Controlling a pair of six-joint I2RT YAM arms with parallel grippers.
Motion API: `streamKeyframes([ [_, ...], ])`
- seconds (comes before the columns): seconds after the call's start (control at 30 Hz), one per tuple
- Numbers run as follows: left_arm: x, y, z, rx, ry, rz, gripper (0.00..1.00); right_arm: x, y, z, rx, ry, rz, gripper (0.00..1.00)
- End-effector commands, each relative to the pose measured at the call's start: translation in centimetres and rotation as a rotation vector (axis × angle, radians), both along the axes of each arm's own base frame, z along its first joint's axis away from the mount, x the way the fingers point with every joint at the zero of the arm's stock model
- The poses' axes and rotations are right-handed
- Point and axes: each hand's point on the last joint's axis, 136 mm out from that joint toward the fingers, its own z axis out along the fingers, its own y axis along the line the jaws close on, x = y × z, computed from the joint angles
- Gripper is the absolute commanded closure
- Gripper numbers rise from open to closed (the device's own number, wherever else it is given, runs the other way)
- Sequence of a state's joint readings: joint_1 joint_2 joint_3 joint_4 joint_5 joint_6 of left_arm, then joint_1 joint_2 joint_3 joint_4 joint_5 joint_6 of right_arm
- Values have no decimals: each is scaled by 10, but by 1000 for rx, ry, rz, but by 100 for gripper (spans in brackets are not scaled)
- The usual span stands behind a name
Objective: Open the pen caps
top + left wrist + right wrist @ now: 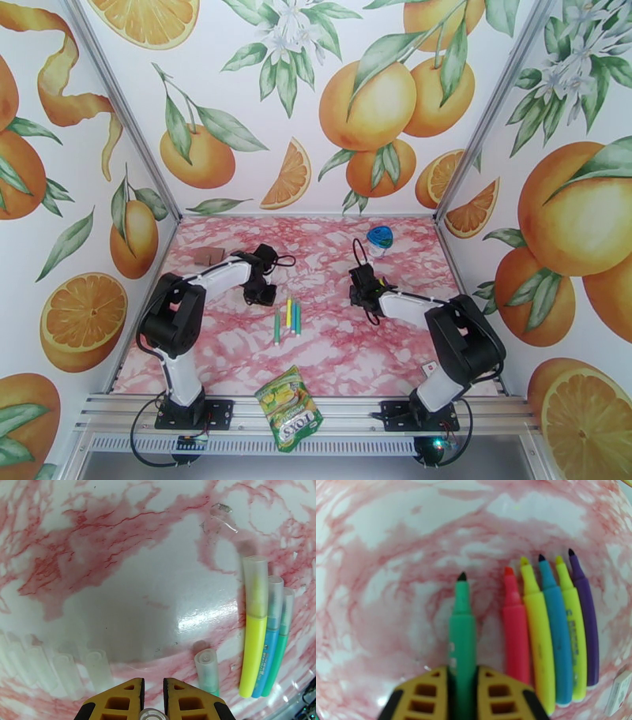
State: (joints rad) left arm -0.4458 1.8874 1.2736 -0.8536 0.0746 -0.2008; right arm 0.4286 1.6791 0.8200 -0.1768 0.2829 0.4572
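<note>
left gripper [153, 685]: sitting at the bottom centre of the left wrist view, its yellow fingers standing narrow and pinching a clear cap [152, 715] at the frame's lower edge.
right gripper [462, 672]: closing narrow around the barrel of a green pen [462, 614] at the bottom centre of the right wrist view, with the pen's bare dark tip pointing up the frame.
uncapped row: lying side by side just right of the green pen, bare tips pointing up the frame: red pen [515, 638], yellow pen [538, 642], blue pen [557, 642], second yellow pen [572, 638], purple pen [587, 630].
loose caps [59, 669]: lying in a blurred row at the lower left of the left wrist view, too hazy to count.
capped pens [268, 638]: yellow, blue and green lying pressed together at the right of the left wrist view, each wearing a translucent cap at its upper end.
lone capped pen [207, 669]: lying at the lower centre-right of that view, apart from the three, its cap on.
blue-lidded container [380, 237]: standing in the upper right part of the table [332, 355].
snack packet [289, 406]: lying at the bottom centre of the top view, overhanging the near edge.
</note>
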Motion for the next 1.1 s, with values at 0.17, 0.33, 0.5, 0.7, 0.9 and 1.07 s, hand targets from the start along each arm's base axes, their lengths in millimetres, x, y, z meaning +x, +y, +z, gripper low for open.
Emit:
streamKeyframes([
  [0.17, 0, 8, -7, 67, 11, -23, 100, 5, -11, -5, -42, 24, -52, 95],
  [0.33, -1, 10, -13, 85, 25, -25, 100, 6, -12, -8, -53, 45, -56, 90],
  [0.5, -1, 12, -15, 98, 30, -23, 95, 6, -16, -7, -68, 52, -67, 87],
  [0.7, -1, 15, -18, 114, 38, -24, 89, 4, -19, -7, -77, 59, -80, 80],
  [0.9, -2, 16, -18, 122, 39, -24, 83, 4, -19, -6, -82, 61, -81, 76],
  [1.07, -2, 17, -16, 127, 35, -22, 77, 4, -20, -4, -89, 60, -78, 71],
])
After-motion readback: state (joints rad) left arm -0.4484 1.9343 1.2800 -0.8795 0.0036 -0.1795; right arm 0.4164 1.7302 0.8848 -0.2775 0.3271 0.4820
